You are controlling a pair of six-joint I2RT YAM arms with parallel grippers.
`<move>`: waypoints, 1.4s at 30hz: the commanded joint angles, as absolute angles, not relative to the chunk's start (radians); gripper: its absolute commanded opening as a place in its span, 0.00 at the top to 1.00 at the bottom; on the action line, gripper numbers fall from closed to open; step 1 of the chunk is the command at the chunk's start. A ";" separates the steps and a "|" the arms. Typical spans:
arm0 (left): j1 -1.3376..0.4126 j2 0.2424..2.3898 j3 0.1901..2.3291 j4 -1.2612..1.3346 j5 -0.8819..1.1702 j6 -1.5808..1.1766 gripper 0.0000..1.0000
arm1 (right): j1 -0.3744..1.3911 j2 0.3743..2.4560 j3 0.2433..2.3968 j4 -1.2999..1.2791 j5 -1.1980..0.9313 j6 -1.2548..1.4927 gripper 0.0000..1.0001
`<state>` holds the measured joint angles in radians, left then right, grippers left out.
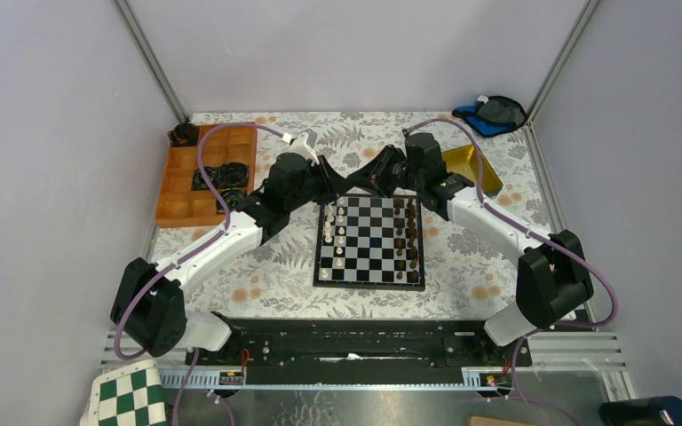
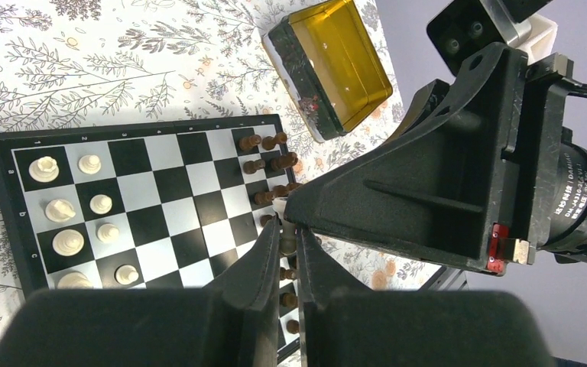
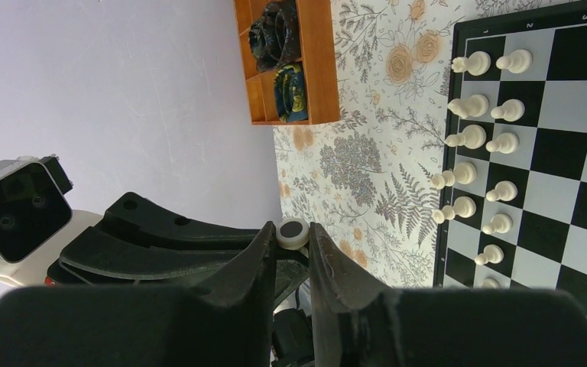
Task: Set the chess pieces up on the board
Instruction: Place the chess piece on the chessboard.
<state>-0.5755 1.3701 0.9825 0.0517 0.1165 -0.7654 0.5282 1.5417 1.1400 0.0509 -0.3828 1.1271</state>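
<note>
Pale lilac walls (image 1: 44, 133) closing in three sides, slim metal corner posts (image 1: 153, 60) at the back, cream tablecloth (image 1: 257, 266) printed with grey ferns and orange flowers, soft even light

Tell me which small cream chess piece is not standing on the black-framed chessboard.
The cream chess piece pinched in the right gripper, dark round base showing; the others stand on the black-framed chessboard.

Floral table (image 1: 257, 266) carries board (image 1: 373, 244), orange tray (image 1: 182, 182), yellow box (image 1: 463, 160).

Cream chess pieces (image 2: 60, 209) upright in two files at left edge of black-framed board (image 2: 168, 187)
</note>
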 commanded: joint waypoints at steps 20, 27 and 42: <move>-0.566 1.436 1.105 -0.080 0.085 -0.719 1.00 | 0.540 1.502 1.164 -0.032 -0.408 1.062 0.63; -0.566 1.452 1.154 -0.151 0.075 -0.746 1.00 | 0.539 1.498 1.185 -0.056 -0.386 1.034 0.61; -0.564 1.455 1.258 -0.317 0.058 -0.828 1.00 | 0.519 1.465 1.222 -0.149 -0.279 0.956 0.59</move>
